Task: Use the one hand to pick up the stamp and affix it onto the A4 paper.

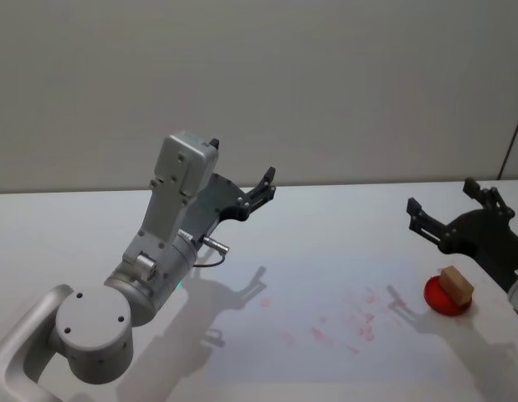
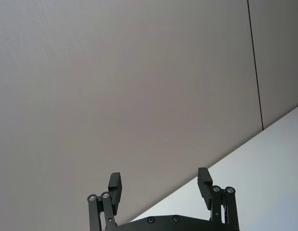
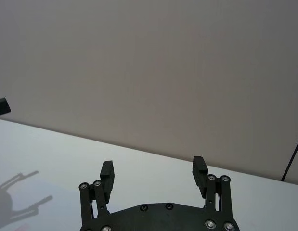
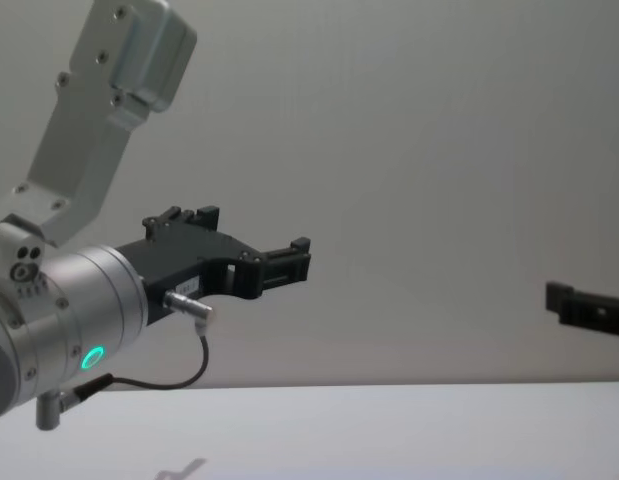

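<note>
Stamp [image 1: 456, 285]: small tan wood-coloured block with darker edges, standing on a red round pad [image 1: 436, 298] at 4 o'clock on the surface [image 1: 342, 218]. Probably light, rigid and sturdy; best pinched across its narrow sides, above the inked base. Right hand [image 1: 440, 194]: released, fingers spread, hovering at the stamp's 12 o'clock. Left hand [image 1: 267, 184]: spread, raised, idle.

At the right edge of the frame, the stamp [image 1: 456, 285] is tan-brown with darker edges, on a bright red round pad [image 1: 441, 305]. The white paper [image 1: 317, 280] at lower centre carries faint pink-red smudges [image 1: 359, 325]. The left gripper [image 1: 265, 186] and right gripper [image 1: 440, 194] are black. The left arm [image 1: 158, 251] is silver with a glowing green light [image 4: 92, 357]. The table [image 1: 342, 209] is white and the wall [image 1: 325, 84] pale grey.
</note>
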